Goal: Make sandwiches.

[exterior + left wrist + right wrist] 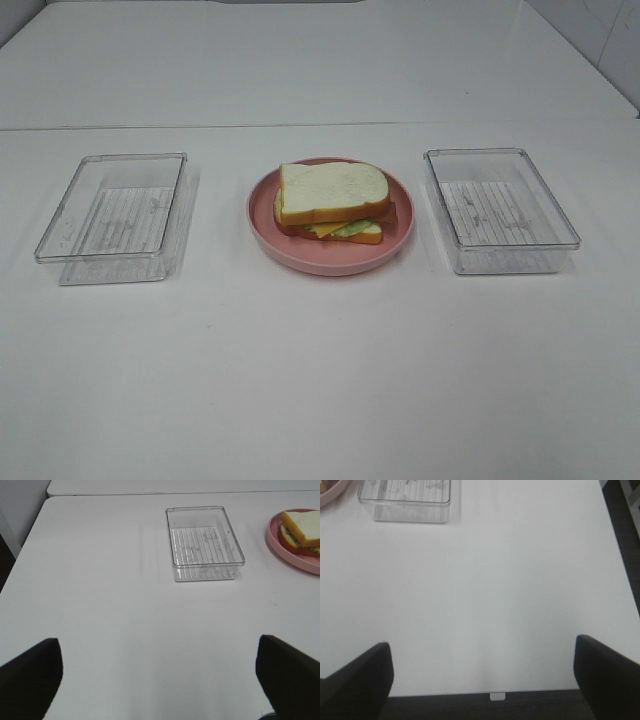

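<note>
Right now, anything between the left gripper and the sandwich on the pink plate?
Nothing visible. The left gripper is open above bare white table. The clear plastic tray sits ahead of it, beside the pink plate and apart from it. The sandwich lies assembled on the plate, uncovered on top.

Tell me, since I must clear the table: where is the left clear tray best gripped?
Probably pinch one long wall of the left tray from above. It sits upright and empty, so its thin rim is exposed; the whole tray looks too wide to span.
</note>
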{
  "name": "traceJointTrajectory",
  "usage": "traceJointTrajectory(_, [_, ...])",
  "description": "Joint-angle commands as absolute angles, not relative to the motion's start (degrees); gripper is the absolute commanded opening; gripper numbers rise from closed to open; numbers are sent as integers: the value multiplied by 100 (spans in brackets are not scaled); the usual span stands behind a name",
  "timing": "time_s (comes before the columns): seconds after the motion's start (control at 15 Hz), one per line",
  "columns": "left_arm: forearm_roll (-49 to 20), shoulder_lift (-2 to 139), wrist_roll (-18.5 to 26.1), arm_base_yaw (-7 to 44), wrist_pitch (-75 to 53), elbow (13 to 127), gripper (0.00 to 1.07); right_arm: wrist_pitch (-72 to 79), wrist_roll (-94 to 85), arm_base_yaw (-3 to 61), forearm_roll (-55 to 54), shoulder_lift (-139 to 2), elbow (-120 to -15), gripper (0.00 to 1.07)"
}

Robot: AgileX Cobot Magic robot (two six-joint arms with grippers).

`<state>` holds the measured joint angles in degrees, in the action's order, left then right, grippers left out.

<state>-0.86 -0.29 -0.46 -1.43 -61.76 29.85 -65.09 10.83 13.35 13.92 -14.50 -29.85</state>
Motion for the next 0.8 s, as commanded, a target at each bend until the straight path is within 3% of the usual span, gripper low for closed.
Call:
traceJointTrajectory(0.07, [-92, -52, -57, -160, -6154, 2974, 98, -6400, 521, 825, 940, -785, -2951, 94])
traceJointTrajectory(0.4, [-92, -52, -57, -160, -6154, 2974, 98, -6337, 126, 264, 476, 201, -2618, 94])
traceJointTrajectory(0.8, [-92, -63, -57, -160, -6154, 2974, 98, -6303, 126, 235, 481, 195, -2584, 94])
